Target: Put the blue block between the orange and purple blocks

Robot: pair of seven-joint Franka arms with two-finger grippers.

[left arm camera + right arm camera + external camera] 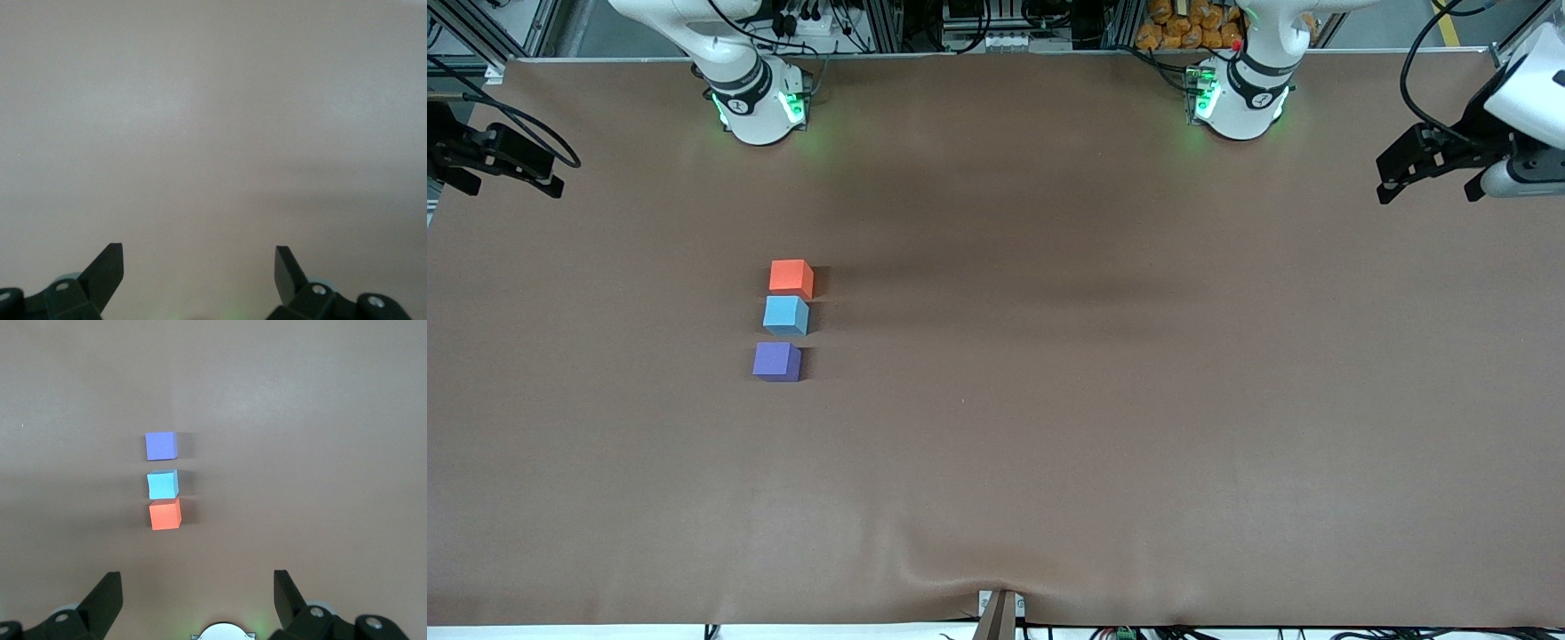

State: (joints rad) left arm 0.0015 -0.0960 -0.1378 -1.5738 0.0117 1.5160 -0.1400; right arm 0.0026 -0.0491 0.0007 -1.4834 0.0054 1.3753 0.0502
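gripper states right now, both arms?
Left gripper: open, holding nothing, over bare table at the left arm's end.
Right gripper: open, holding nothing, up over the table at the right arm's end.

This is a robotics lab or test cell. Two white robot arm bases with glowing green status lights (758, 105) stand bolted along one edge of a wide table covered in plain brown matte sheeting (1103, 400). Past that edge run silver aluminium frame rails (889, 22), bundles of black cables (800, 18) and mounted electronics. A black gripper (489, 156) juts in over the right arm's end of the table.
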